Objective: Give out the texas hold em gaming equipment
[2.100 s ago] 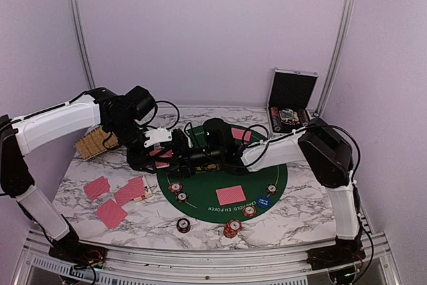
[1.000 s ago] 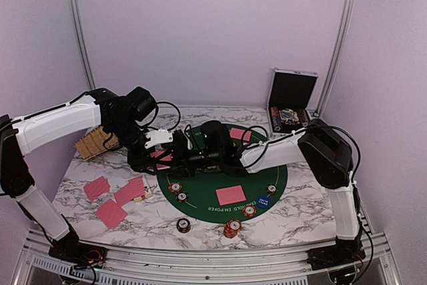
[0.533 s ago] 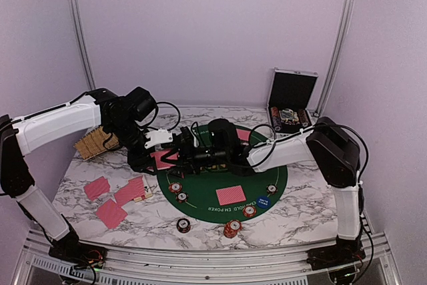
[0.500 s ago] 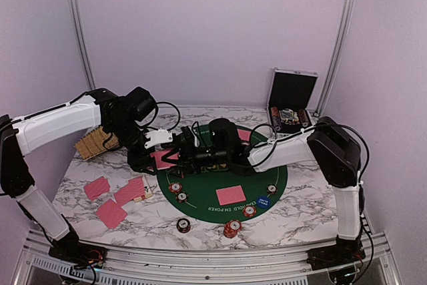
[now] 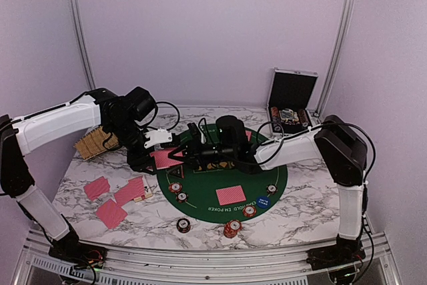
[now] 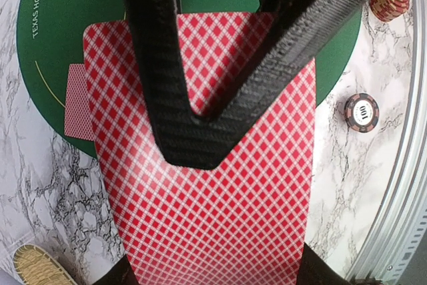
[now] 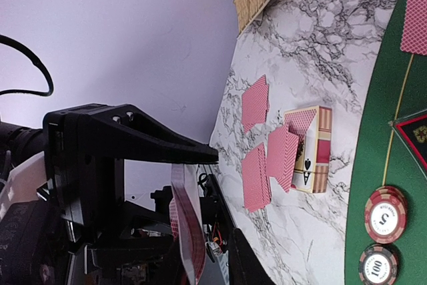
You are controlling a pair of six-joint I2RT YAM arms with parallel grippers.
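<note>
The table (image 5: 300,218) is carrying the whole layout, with the green mat (image 5: 207,183) lying at its centre. The silver case (image 5: 292,88) is standing open at the far right corner, and the woven basket (image 5: 93,143) is sitting at the far left edge. The left tool (image 5: 152,153) is gripping the held cards (image 6: 213,218) above the left rim of the mat, backs facing its wrist camera; how many cards are in the grip cannot be told. The right tool (image 5: 187,153) is reaching across the mat to meet that grip, and its fingers are bracketing the cards' free end. Whether they are clamping a card cannot be told. Distribution is judged to be partly complete. Several dealt cards (image 5: 110,213) are lying face down on the marble left of the mat, beside a card box (image 7: 313,158), and a single card (image 5: 231,195) is lying on the near half of the mat. Poker chips (image 5: 175,187) are sitting in small stacks around the near rim of the mat, with two more stacks just off it. A blue disc (image 5: 262,201) is resting near the right-hand stacks. The held cards are waiting to be dealt, and case chips (image 5: 288,121) are waiting to be set out.
</note>
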